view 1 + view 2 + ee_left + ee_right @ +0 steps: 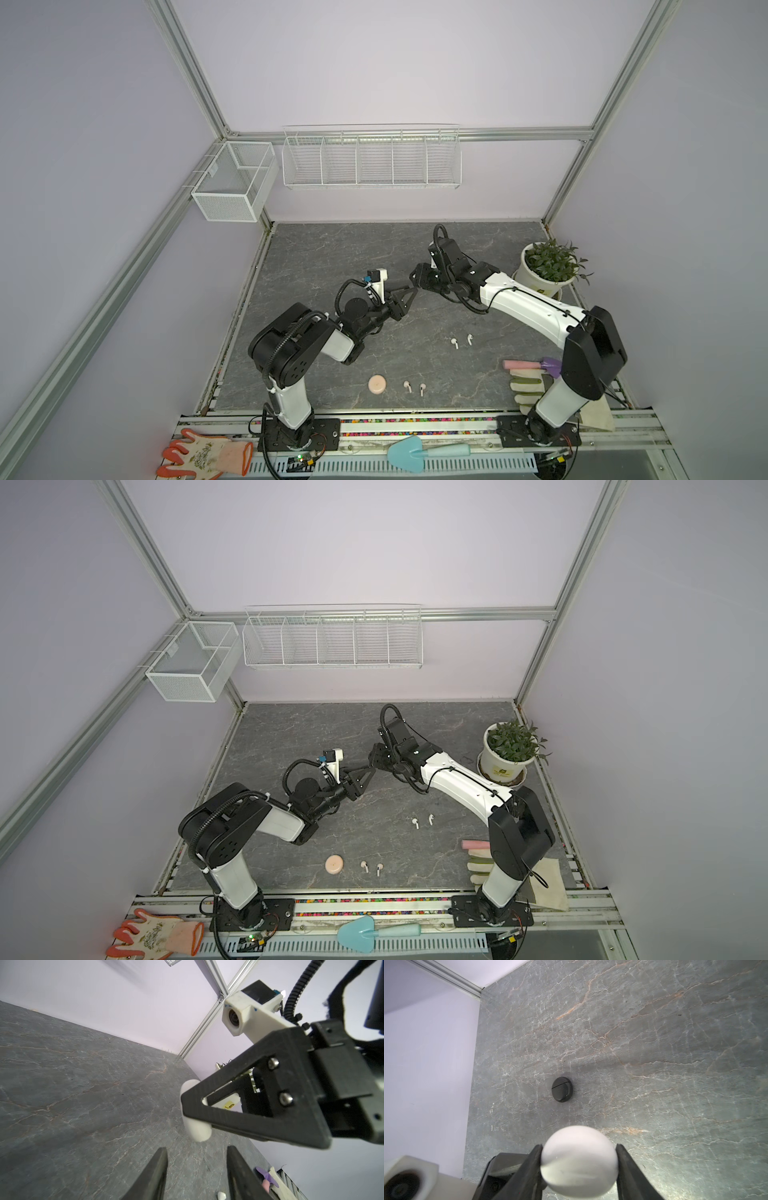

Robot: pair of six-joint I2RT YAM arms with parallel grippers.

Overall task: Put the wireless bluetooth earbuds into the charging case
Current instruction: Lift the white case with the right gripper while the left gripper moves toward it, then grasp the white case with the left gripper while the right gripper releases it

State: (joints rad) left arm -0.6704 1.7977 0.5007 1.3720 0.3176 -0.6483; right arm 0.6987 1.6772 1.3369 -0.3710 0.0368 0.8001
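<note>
My right gripper (579, 1148) is shut on a round white charging case (579, 1161), held above the middle of the grey table. In the left wrist view the same white case (196, 1128) sits between the right gripper's fingers, just beyond my left gripper (197, 1169). The left gripper's jaws are open with nothing between them. In both top views the two grippers (411, 291) (417, 277) meet tip to tip. Two white earbuds (454, 343) (470, 339) lie nearer the front. A pink case (377, 384) and two pale pink earbuds (407, 386) (422, 389) lie by the front edge. A closed black case (562, 1089) rests on the table.
A potted plant (548, 266) stands at the right. A glove and a pink-handled purple trowel (528, 365) lie by the right arm's base. A blue trowel (415, 453) and an orange glove (203, 455) lie off the front rail. Wire baskets (372, 160) hang on the back wall.
</note>
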